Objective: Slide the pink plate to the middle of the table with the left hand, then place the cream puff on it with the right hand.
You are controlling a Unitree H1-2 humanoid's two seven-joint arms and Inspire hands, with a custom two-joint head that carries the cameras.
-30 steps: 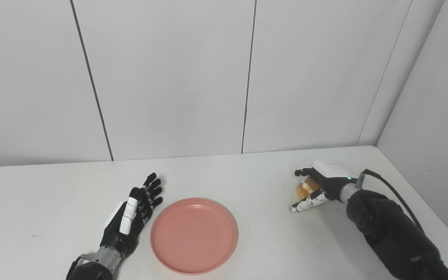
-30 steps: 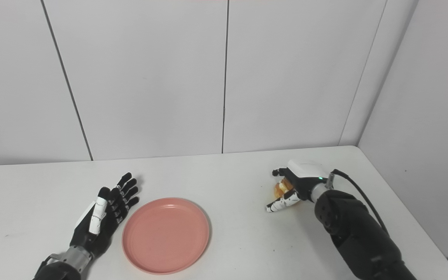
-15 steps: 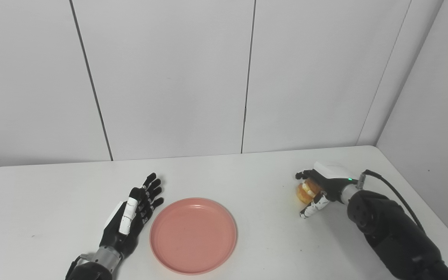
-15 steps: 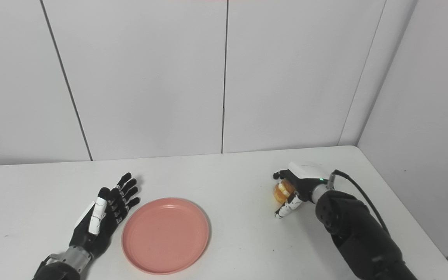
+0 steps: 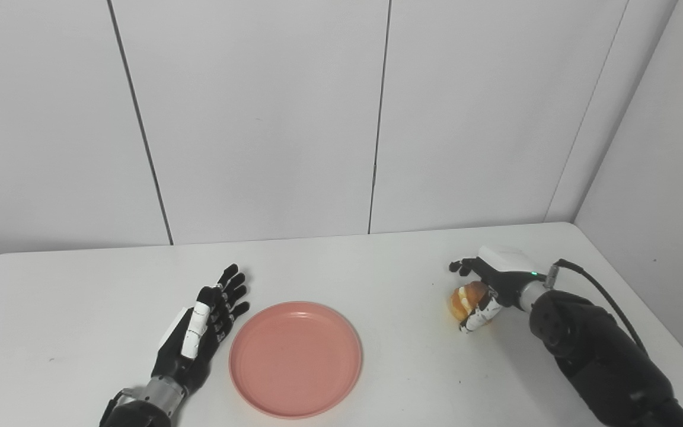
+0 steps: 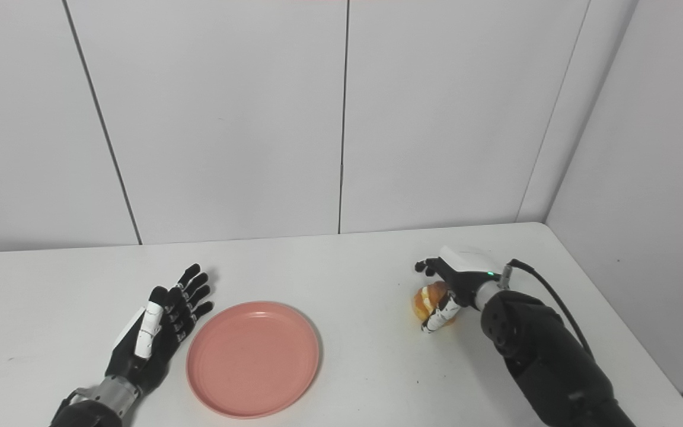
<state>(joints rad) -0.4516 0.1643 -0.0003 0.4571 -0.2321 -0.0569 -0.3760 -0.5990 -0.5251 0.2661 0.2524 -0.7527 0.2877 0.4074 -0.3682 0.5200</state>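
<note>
My right hand [image 5: 484, 287] has its fingers still open at the one puff [image 5: 463, 299], not yet holding it, near the table's [image 5: 377, 267] right edge. My left hand [image 5: 199, 332] lies flat with fingers spread, holding nothing, just beside the left rim of the one plate [image 5: 295, 358], which sits empty near the front edge.

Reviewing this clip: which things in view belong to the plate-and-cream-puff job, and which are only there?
Part of the job:
pink plate, bare, beside the left hand
cream puff, on the table by the right hand's thumb
left hand, open, flat on the table
right hand, not yet closed on the cream puff

Only there:
white table
black cable on the right arm
</note>
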